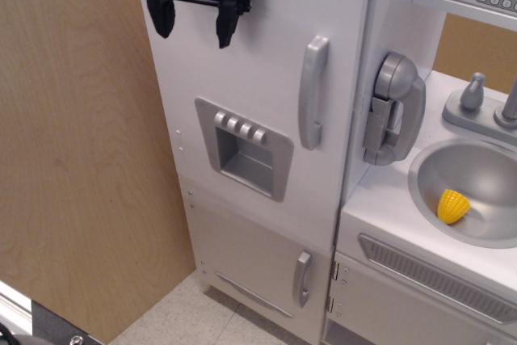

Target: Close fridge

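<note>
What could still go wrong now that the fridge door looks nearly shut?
The end effector sits open against the upper part of the fridge door, far from the handle. Pushing on could strain the door or rock the cabinet. Its fingers might also scrape the white panel when it pulls away, or the door may swing back if it isn't fully seated.

One cam — high, angled down

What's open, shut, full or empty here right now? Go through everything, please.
Fridge door: shut, no gap showing.
Lower door: shut.
Gripper: open, holding nothing, in front of the fridge door's upper part.
Phone handset: hung on the cabinet side.
Sink: holds one yellow corn piece, no water visible.
</note>
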`<state>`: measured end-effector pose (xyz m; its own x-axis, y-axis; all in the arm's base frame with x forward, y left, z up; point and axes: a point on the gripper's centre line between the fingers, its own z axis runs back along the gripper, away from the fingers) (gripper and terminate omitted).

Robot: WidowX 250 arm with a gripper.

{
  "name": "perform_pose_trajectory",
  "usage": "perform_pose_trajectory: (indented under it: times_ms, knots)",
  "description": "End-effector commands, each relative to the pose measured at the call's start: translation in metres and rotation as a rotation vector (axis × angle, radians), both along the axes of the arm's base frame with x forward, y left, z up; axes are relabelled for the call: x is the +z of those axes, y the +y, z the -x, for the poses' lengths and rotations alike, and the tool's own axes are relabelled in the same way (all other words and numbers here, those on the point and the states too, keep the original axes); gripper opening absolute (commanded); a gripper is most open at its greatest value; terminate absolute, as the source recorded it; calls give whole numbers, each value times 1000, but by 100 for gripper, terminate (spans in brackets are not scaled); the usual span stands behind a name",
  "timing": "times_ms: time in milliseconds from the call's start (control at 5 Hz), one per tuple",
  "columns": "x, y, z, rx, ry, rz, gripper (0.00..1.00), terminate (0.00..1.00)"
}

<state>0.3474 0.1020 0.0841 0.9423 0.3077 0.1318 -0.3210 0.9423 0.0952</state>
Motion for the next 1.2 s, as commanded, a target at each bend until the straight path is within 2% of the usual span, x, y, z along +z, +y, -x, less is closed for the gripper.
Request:
perform_pose_trajectory:
  times_ms: [0,400,600,800,1000]
  knots:
    - [17,2,-11,6,-53,-12,100,0]
    - [28,2,43,-116,-55,-4,100,0]
    - [34,4,54,-141,-42,5,100,0]
    - [34,4,54,-141,-42,5,100,0]
    - [34,4,54,-141,-42,5,100,100]
